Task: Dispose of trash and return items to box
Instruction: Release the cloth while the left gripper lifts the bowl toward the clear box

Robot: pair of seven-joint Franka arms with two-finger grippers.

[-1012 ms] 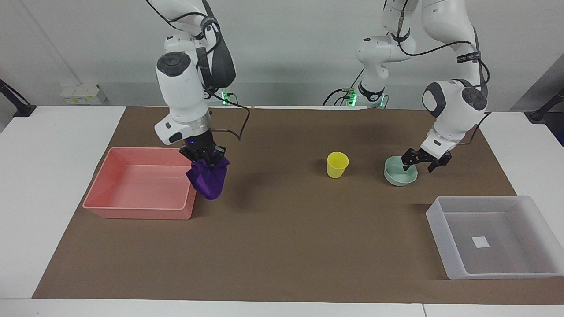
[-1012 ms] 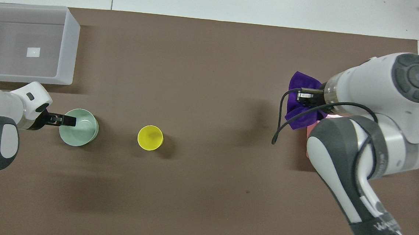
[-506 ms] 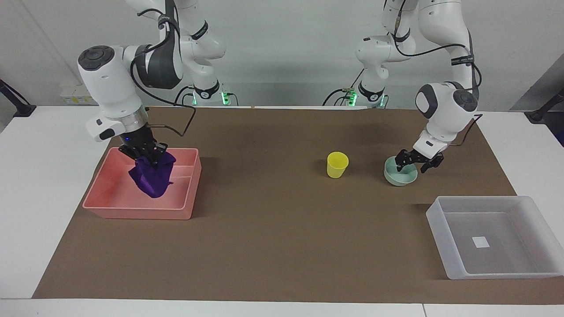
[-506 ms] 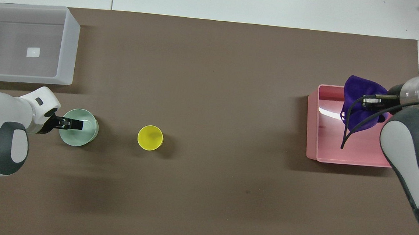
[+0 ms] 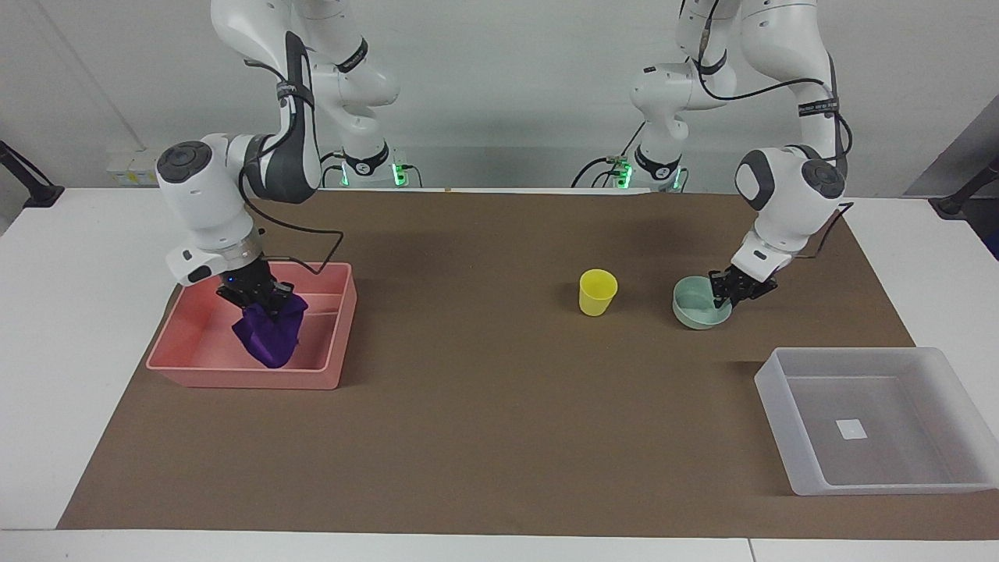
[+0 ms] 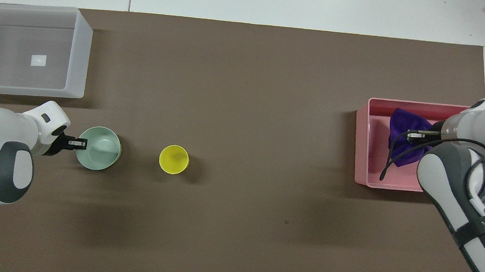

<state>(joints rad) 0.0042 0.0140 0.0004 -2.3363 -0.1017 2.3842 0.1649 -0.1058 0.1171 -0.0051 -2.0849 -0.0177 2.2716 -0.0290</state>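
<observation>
My right gripper is shut on the purple cloth and holds it down inside the pink tray; in the overhead view the gripper partly covers the cloth. My left gripper is shut on the rim of the mint-green bowl, at the side toward the left arm's end; it also shows in the overhead view on the bowl. The yellow cup stands upright beside the bowl. The translucent box stands farther from the robots than the bowl.
The pink tray sits at the right arm's end of the brown mat. The box is at the left arm's end. The cup stands between bowl and mat centre.
My right gripper carried the purple cloth from beside the pink tray to over it, then lowered it inside. My left gripper closed on the bowl's rim, and the bowl shifted slightly toward the cup.
</observation>
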